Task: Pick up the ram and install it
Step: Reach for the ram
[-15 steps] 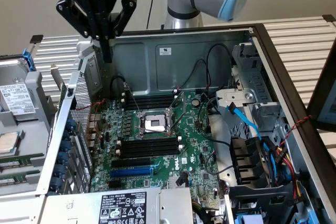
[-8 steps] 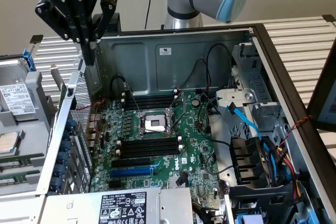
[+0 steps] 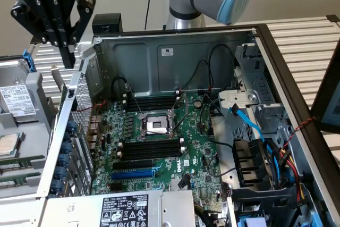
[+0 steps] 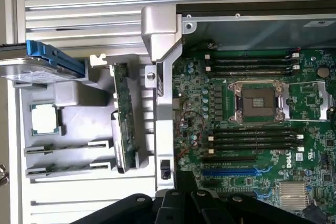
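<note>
The ram (image 4: pixel 123 114) stands on its long edge in the grey tray (image 4: pixel 68 95), just outside the wall of the computer case (image 3: pixel 154 62). It is seen edge-on, so its chips and label are hard to make out, and one end seems tucked behind a tray bracket. Its long axis runs crosswise to the case wall, parallel to the black memory slots (image 4: pixel 254 141) on the motherboard (image 4: pixel 247 182). The gripper (image 3: pixel 67 57) hangs above the tray, apart from the ram. The exterior view's top edge cuts off its body, and I cannot tell whether the claw is open or closed.
</note>
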Robot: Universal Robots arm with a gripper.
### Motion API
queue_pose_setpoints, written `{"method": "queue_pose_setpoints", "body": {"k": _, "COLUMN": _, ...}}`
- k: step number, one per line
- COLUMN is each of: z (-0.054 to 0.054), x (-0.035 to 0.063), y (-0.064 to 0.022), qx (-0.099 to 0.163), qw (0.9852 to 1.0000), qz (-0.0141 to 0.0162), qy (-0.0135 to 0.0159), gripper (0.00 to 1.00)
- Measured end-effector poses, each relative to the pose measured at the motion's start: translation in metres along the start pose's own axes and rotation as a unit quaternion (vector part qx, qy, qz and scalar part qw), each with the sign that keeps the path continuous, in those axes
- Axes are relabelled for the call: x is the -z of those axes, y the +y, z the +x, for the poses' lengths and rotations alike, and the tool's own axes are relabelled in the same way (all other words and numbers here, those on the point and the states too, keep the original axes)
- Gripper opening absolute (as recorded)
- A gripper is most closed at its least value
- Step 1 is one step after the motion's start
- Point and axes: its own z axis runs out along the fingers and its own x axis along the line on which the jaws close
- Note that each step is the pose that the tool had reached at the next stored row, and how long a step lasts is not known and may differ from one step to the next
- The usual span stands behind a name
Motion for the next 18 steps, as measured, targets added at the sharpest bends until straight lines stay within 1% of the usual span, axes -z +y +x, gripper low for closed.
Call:
{"method": "queue_pose_setpoints", "body": {"k": 6, "z": 0.027, "x": -0.0006, "y": -0.0021, "qx": 0.0, "qw": 1.0, "qz": 0.0002, "qy": 0.0027, "gripper": 0.11}}
{"method": "queue_pose_setpoints", "body": {"k": 15, "z": 0.068, "x": -0.0024, "y": -0.0053, "qx": 0.0, "qw": 1.0, "qz": 0.0004, "qy": 0.0046, "gripper": 0.11}}
{"method": "queue_pose_setpoints", "body": {"k": 18, "z": 0.082, "x": -0.0035, "y": -0.0063, "qx": 0.0, "qw": 1.0, "qz": 0.0004, "qy": 0.0057, "gripper": 0.11}}
